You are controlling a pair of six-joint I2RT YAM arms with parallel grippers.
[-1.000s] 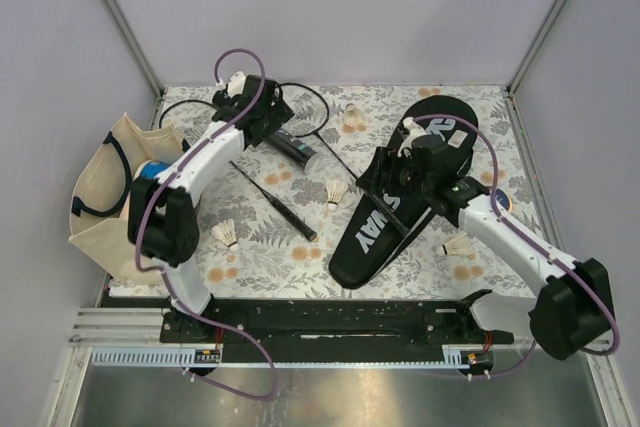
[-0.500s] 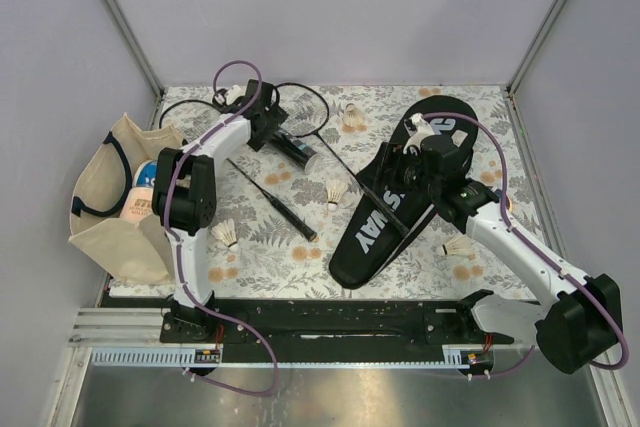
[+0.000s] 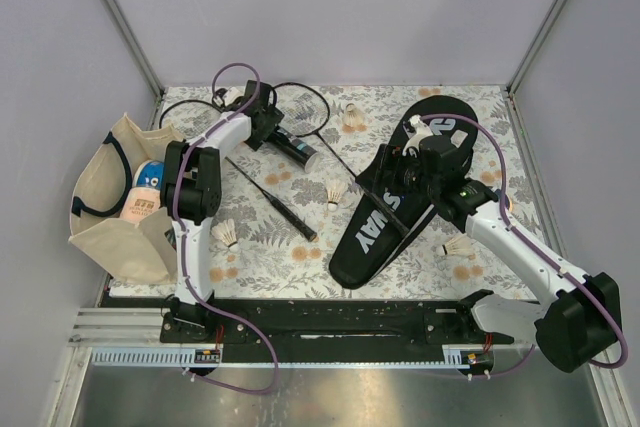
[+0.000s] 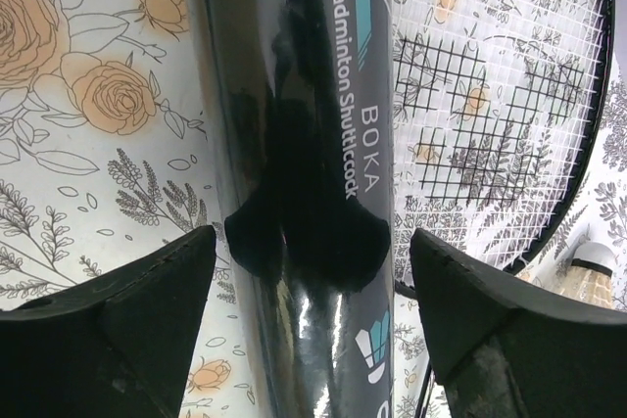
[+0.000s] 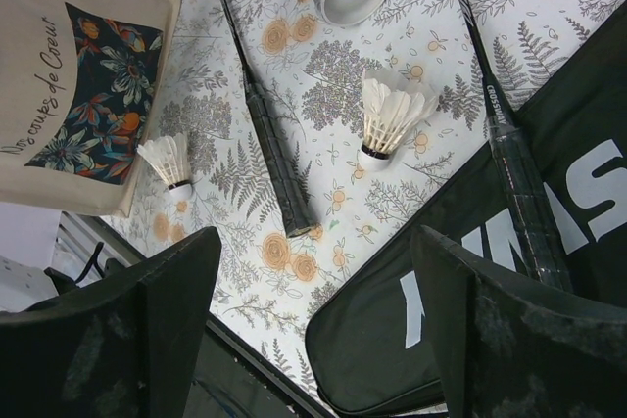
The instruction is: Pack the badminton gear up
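Overview: saw L gripper (image 3: 262, 119) low over far end of black tube (image 3: 296, 148), far-left part of table (image 3: 270, 257); R gripper (image 3: 398, 175) above CROSSWAY cover (image 3: 365, 237), mid-right. Spotted one racquet (image 3: 277, 203) lying near tube, 2nd racquet (image 3: 385, 209) lying across cover, shuttlecocks (image 3: 337, 193) scattered about, tote (image 3: 105, 227) at left edge.

L wrist: found fingers (image 4: 127, 330) spread wide either side of tube, not closed on it, nothing clamped.

R wrist: found fingers (image 5: 147, 340) wide apart too, gripping nothing, hanging above table btwn first racquet's handle & cover edge.
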